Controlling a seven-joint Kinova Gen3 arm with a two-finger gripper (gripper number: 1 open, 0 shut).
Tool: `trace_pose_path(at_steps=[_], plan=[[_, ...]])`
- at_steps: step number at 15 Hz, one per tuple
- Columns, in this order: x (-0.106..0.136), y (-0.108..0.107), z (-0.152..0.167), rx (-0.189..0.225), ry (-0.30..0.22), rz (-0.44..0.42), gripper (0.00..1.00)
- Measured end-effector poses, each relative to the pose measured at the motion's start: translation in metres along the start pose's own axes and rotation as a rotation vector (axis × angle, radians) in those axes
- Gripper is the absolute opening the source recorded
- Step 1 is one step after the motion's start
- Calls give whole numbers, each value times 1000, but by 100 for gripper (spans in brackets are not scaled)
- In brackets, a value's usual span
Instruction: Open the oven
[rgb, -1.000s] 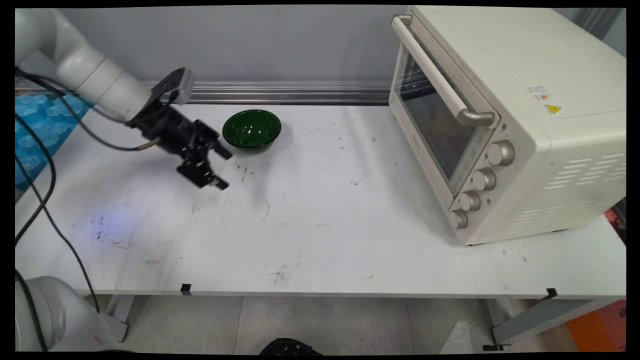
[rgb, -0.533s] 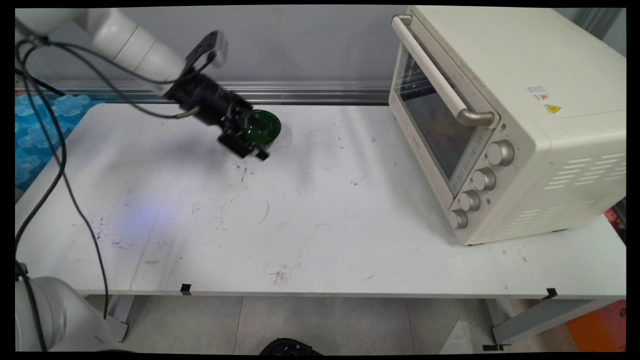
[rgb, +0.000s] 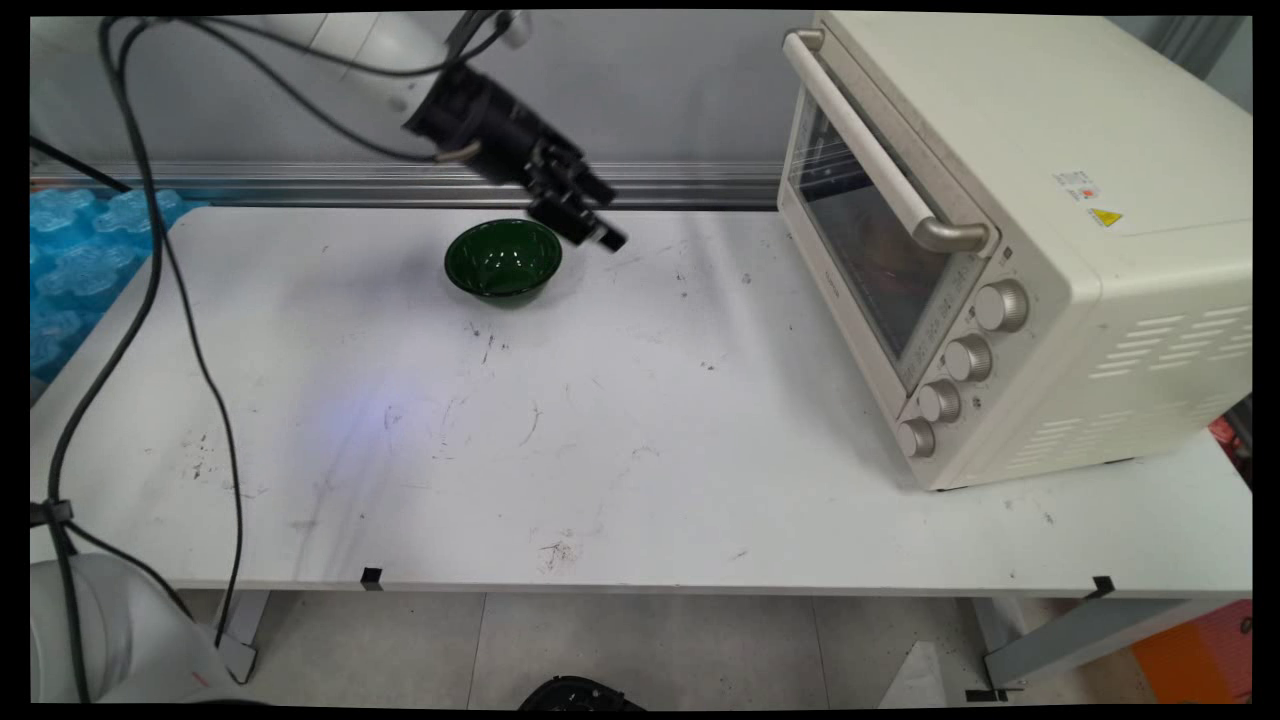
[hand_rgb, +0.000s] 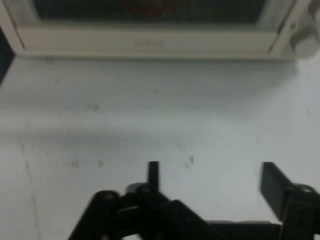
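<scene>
My black gripper (rgb: 608, 216) hangs in the air above the table's far side, just right of a dark green bowl (rgb: 503, 258) and higher than its rim. It points to the right, toward a cream toaster oven (rgb: 1050, 250). In the hand view the gripper (hand_rgb: 212, 177) is open with nothing between its two fingers (hand_rgb: 272, 182), only bare white table. The oven's lower front (hand_rgb: 150, 42) and one knob (hand_rgb: 305, 42) run across the top of that view. The bowl looks empty.
The oven's glass door (rgb: 870, 250) is shut, with a long handle (rgb: 880, 150) across its top and several knobs (rgb: 965, 360) down its right side. A metal rail (rgb: 680, 185) runs along the back edge of the table (rgb: 640, 480). Black cables (rgb: 190, 330) hang at the left.
The arm has swung up and to the right, from left of the bowl, across it, to above its right side. The bowl has not moved.
</scene>
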Motion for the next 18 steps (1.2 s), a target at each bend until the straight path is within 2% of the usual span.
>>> trace_pose_path(at_steps=[8, 18], plan=[[75, -15, 17, 10, 93, 11, 0], [146, -27, 48, 7, 194, 14, 0]])
